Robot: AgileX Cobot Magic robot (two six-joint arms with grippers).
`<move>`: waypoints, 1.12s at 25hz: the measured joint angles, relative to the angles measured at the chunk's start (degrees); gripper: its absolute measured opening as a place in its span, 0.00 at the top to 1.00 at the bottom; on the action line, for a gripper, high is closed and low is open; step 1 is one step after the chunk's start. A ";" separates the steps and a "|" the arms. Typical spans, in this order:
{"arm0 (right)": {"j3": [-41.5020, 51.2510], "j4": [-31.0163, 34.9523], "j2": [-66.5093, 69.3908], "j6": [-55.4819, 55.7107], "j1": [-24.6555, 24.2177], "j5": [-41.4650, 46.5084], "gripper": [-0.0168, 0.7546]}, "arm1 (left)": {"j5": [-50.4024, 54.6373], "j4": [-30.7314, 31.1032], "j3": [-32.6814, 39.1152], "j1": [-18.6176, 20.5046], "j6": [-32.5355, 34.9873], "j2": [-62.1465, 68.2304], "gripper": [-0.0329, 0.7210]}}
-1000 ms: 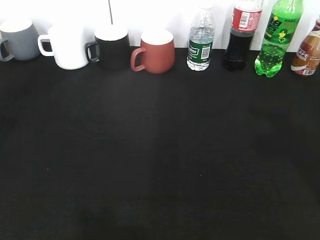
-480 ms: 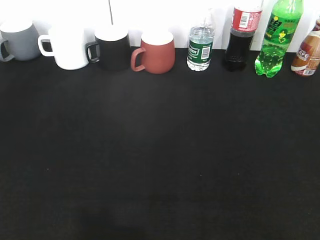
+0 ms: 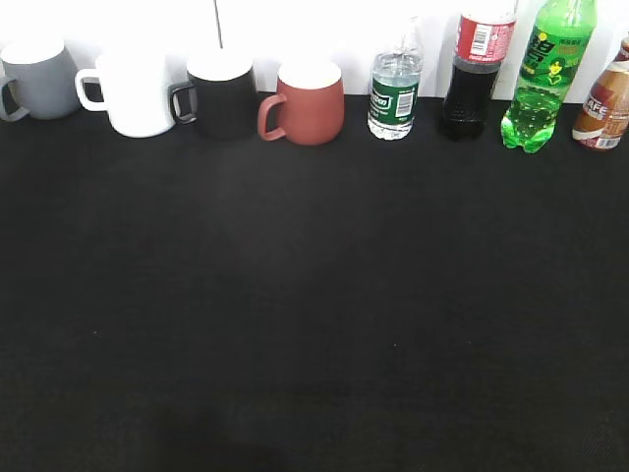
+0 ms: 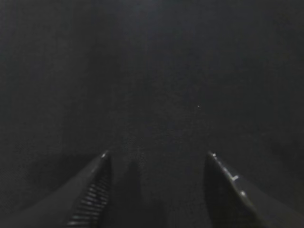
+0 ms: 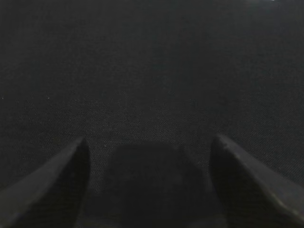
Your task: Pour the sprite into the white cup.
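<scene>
The sprite (image 3: 543,77), a tall bright-green bottle, stands upright at the back right of the black table. The white cup (image 3: 134,93) stands at the back left, handle to the left, between a grey mug and a black mug. Neither gripper shows in the exterior view. My left gripper (image 4: 156,156) is open over bare black cloth, with nothing between its fingers. My right gripper (image 5: 149,142) is open too, over bare black cloth, and holds nothing.
Along the back edge stand a grey mug (image 3: 37,81), a black mug (image 3: 218,91), a red-brown mug (image 3: 305,101), a clear water bottle (image 3: 395,87), a dark cola bottle (image 3: 472,69) and a brown bottle (image 3: 606,103). A white wall rises behind them.
</scene>
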 joint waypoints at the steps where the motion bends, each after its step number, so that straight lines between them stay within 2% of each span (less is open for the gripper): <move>1: 0.00 0.00 0.00 0.00 0.00 0.00 0.22 | 0.00 0.00 0.00 0.00 0.00 0.00 0.34; 4: 0.00 0.00 0.00 0.00 -0.07 0.00 0.22 | 0.00 0.00 0.00 1.23 0.00 -0.21 0.34; 6: 0.00 0.16 -0.07 0.00 -2.46 -0.02 0.22 | -0.06 -0.05 0.00 5.98 0.00 -2.51 0.34; 8: 0.00 0.22 -1.91 0.00 -7.34 -0.02 0.22 | -0.06 -0.01 0.00 11.14 0.00 -6.98 0.35; 9: 0.00 0.22 -3.59 0.00 -9.55 -0.02 0.22 | -0.06 -0.01 0.00 12.30 0.00 -9.36 0.36; 11: 0.00 0.35 -5.20 0.00 -11.85 -0.03 0.22 | -0.03 -0.01 0.00 12.64 0.00 -10.85 0.40; 21: 0.00 0.42 -5.20 0.00 -12.01 -0.03 0.22 | -0.03 -0.01 0.00 12.64 0.00 -10.85 0.63; 28: 0.00 0.42 -5.20 0.00 -12.01 -0.08 0.22 | -0.03 -0.01 0.00 12.64 0.00 -10.85 0.64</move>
